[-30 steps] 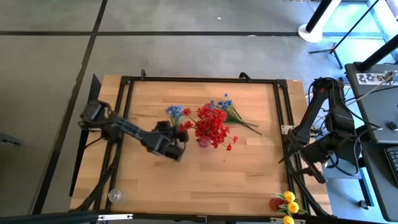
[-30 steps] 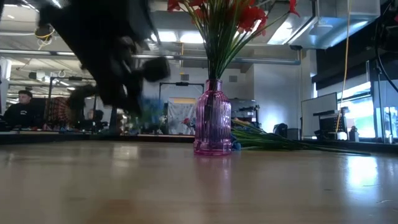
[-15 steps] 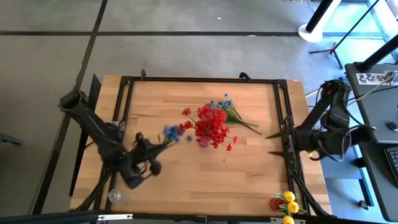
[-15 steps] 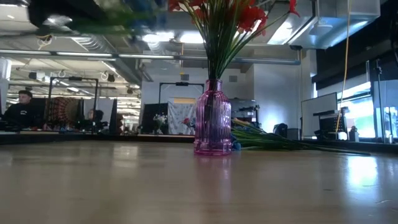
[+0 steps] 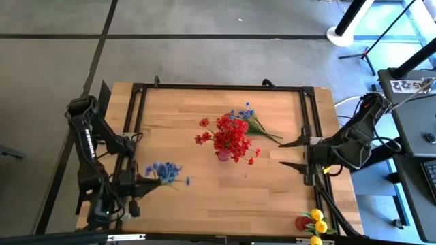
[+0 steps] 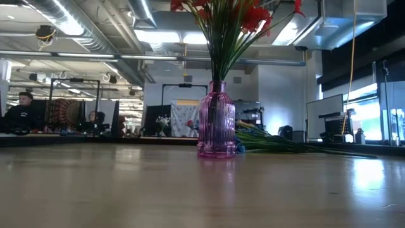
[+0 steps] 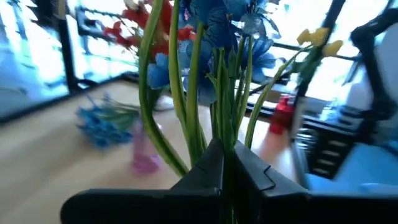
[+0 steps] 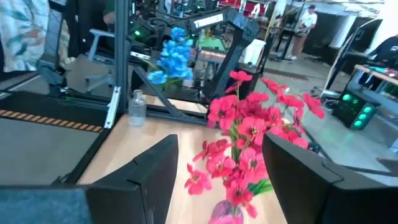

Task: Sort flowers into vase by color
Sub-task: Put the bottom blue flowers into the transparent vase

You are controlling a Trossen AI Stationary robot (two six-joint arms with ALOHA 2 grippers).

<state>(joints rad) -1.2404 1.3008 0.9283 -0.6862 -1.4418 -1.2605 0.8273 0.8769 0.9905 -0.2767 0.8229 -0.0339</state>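
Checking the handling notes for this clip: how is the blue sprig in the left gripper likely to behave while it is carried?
The blue sprig probably flexes: its thin stems fan apart above the left gripper, which pinches them low. It is likely light and top-heavy, with the blossoms all at the far end, so it may sway.
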